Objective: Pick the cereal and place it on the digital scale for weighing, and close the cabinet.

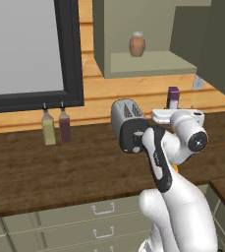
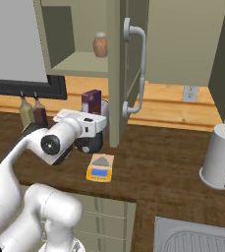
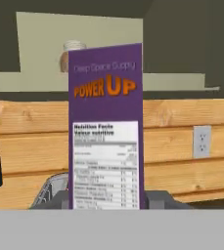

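Note:
The cereal (image 3: 106, 127), a thin dark purple box with orange lettering and a white label, stands upright right in front of the hand camera. My gripper (image 2: 95, 112) is shut on the cereal (image 2: 92, 101), holding it above the counter, left of the open cabinet door (image 2: 115, 74). From the left base the cereal (image 1: 173, 97) rises just behind my hand, in my gripper (image 1: 175, 106). The digital scale (image 2: 100, 168), yellow-orange with a grey plate, lies on the counter below and slightly right of the hand. The cabinet (image 1: 148, 61) is open; a brown jar (image 1: 137, 44) stands on its shelf.
A silver-black toaster (image 1: 126, 115) stands on the counter beside my arm. Two bottles (image 1: 48, 128) stand under the window at left. A white paper towel roll is at the right, a sink (image 2: 197, 236) in front of it. The door's bar handle (image 2: 139, 69) juts to the right.

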